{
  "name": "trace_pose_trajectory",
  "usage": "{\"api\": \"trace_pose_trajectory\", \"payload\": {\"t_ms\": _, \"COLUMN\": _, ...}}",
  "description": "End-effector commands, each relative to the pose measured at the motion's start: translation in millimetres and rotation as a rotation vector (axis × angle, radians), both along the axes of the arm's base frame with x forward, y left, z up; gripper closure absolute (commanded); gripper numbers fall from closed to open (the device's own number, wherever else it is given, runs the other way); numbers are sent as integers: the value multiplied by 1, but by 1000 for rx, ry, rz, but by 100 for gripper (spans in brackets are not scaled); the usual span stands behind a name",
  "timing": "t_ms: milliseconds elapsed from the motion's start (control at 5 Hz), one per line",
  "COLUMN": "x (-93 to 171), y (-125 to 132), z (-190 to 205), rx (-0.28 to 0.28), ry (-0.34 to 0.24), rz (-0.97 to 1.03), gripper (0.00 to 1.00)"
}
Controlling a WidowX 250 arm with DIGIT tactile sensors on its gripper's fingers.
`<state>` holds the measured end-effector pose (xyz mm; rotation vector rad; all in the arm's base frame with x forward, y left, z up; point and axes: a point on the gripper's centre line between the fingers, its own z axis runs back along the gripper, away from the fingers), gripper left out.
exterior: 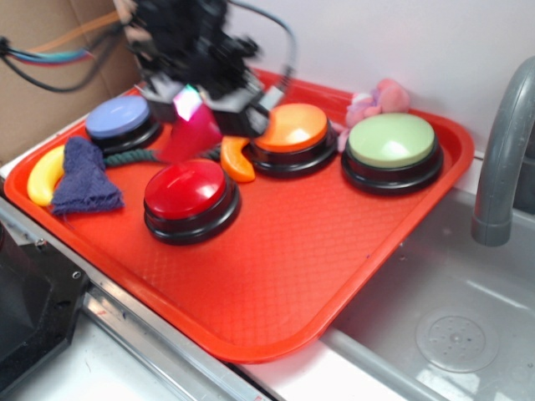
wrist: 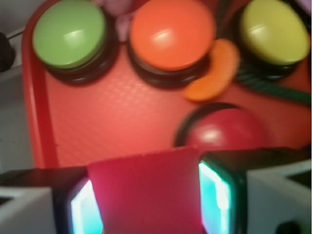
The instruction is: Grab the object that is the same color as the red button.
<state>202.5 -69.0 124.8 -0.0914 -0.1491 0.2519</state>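
Note:
My gripper point(exterior: 191, 113) is shut on the red wedge block point(exterior: 191, 135) and holds it in the air above the red tray point(exterior: 284, 276), just behind the red button point(exterior: 189, 190). In the wrist view the matte-red block point(wrist: 146, 192) fills the gap between my two glowing pads point(wrist: 217, 192), gripper point(wrist: 148, 197). The red button point(wrist: 226, 131) shows beyond it, partly hidden by my right finger.
On the tray stand an orange-domed button point(exterior: 292, 129), a green button point(exterior: 391, 144) and a blue-purple button point(exterior: 119, 119). An orange crescent point(exterior: 236, 160), a yellow banana piece point(exterior: 43, 175), a blue cloth point(exterior: 84, 177) and a pink toy point(exterior: 376, 100) lie around. A sink and grey faucet point(exterior: 501, 159) are at right.

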Motion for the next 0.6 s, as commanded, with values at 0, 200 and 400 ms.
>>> {"api": "trace_pose_trajectory", "payload": {"t_ms": 0, "x": -3, "y": 69, "z": 42, "rx": 37, "ry": -75, "rz": 31, "gripper": 100}}
{"api": "trace_pose_trajectory", "payload": {"t_ms": 200, "x": -6, "y": 81, "z": 40, "rx": 60, "ry": -51, "rz": 3, "gripper": 100}}
{"api": "trace_pose_trajectory", "payload": {"t_ms": 400, "x": -13, "y": 83, "z": 42, "rx": 89, "ry": -30, "rz": 58, "gripper": 100}}
